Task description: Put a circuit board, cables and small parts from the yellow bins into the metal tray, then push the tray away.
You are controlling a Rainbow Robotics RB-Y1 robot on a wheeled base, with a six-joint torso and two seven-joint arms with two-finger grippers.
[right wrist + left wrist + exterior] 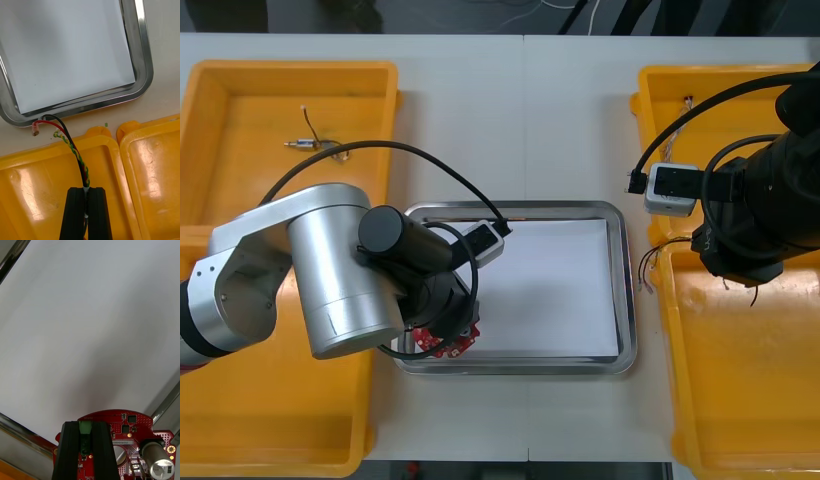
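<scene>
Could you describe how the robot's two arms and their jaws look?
The left arm is a thick silver cylinder with a black wrist; the right arm is black. A looping black cable feeds a small white box on the left wrist; the right wrist has a similar box. The left gripper and right gripper have flat, matte black jaws.

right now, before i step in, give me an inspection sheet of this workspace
surface: light table; metal tray at its middle, white inside.
job's things: red circuit board over the tray's near left corner; small metal part in the far left yellow bin.
clutter: nothing seen.
grippers: left pincer shut on the circuit board; right pincer shut on a cable, over the right bins.
cables: red, black and twisted yellow-green cable, its ends near the tray's rim.
surroundings: dark floor beyond the table's far edge, with cables and dark objects.
</scene>
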